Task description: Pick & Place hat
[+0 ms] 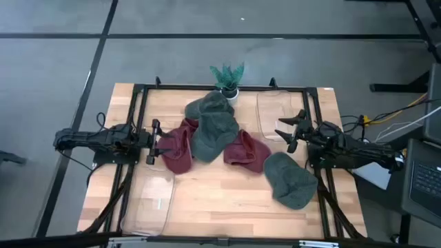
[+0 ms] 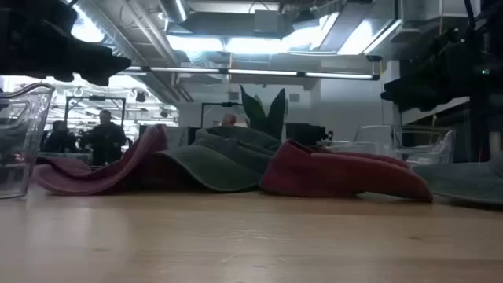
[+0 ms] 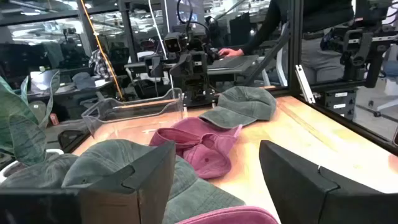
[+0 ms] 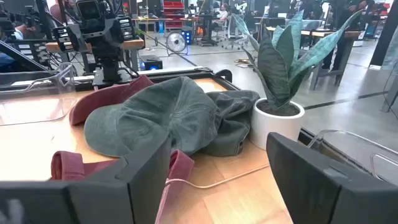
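Note:
Several caps lie on the wooden table. Two green caps (image 1: 213,124) are piled at the middle, overlapping a dark red cap (image 1: 178,146) to their left and another red cap (image 1: 246,149) to their right. A single green cap (image 1: 289,179) lies flat at the near right. My left gripper (image 1: 153,141) hovers open at the left, just beside the left red cap; its wrist view looks over a red cap (image 3: 199,146). My right gripper (image 1: 293,131) hovers open at the right, its fingers (image 4: 143,174) facing the green pile (image 4: 155,121).
A potted plant (image 1: 227,79) stands at the far edge behind the pile. One clear bin (image 1: 279,114) sits at the far right beside my right gripper, another (image 1: 151,200) at the near left. A black frame (image 1: 227,87) rims the table. People show in the room beyond.

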`<move>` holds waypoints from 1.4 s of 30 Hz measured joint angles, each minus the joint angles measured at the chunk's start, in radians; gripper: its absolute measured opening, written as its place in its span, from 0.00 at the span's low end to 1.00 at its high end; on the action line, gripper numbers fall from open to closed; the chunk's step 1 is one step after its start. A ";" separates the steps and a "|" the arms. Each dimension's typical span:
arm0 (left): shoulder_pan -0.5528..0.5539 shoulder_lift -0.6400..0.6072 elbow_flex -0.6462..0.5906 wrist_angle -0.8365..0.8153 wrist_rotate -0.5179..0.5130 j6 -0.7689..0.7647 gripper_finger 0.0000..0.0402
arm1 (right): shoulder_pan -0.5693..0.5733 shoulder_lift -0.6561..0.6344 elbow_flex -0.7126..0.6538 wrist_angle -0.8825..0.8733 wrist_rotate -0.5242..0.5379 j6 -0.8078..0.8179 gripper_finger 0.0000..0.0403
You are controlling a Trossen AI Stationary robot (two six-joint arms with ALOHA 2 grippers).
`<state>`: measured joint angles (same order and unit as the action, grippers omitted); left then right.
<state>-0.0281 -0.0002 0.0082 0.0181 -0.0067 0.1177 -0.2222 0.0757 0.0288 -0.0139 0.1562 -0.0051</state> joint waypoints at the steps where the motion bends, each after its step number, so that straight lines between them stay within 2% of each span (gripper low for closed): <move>1: 0.000 0.000 0.000 0.000 0.000 0.000 0.57 | 0.000 0.000 0.000 0.000 0.000 0.000 0.66; 34: 0.000 0.000 0.000 0.000 0.000 0.000 0.57 | 0.009 0.000 0.003 -0.002 0.000 0.000 0.66; 38: 0.000 0.000 0.000 0.000 0.000 0.000 0.57 | 0.020 0.001 0.071 -0.030 0.000 0.000 0.66; 42: 0.000 0.000 0.000 0.000 0.000 0.000 0.57 | 0.045 0.012 0.203 -0.129 0.000 0.000 0.66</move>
<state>-0.0280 -0.0002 0.0082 0.0177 -0.0067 0.1177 -0.1769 0.0876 0.2321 -0.1433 0.1566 -0.0054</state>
